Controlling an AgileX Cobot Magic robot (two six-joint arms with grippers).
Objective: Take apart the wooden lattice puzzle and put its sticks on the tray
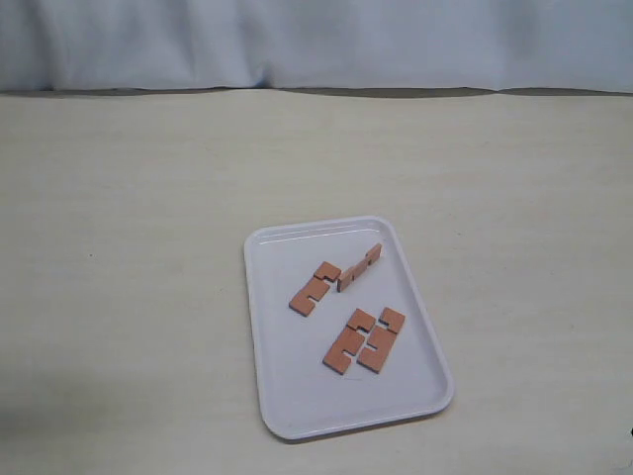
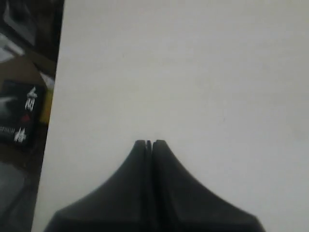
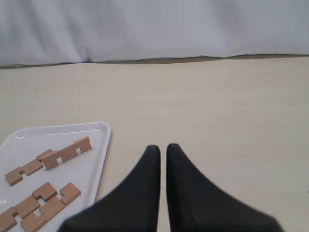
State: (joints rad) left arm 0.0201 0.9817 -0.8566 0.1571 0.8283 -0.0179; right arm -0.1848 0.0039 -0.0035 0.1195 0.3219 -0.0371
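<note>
Wooden sticks [image 1: 315, 286], all four, lie loose inside the white tray [image 1: 277, 396]: two toward its far end, two nearer its front right corner. Left hand [image 2: 148, 143] is pinched closed on nothing over bare counter [image 1: 129, 247]. Right hand [image 3: 162, 147] is closed too, empty, off the tray's side. Looks done, so I'd just steer both clear of the rim.

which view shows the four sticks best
The exterior view: all four sticks lie whole on the tray. The right wrist view cuts some off at its edge; the left wrist view shows none.
</note>
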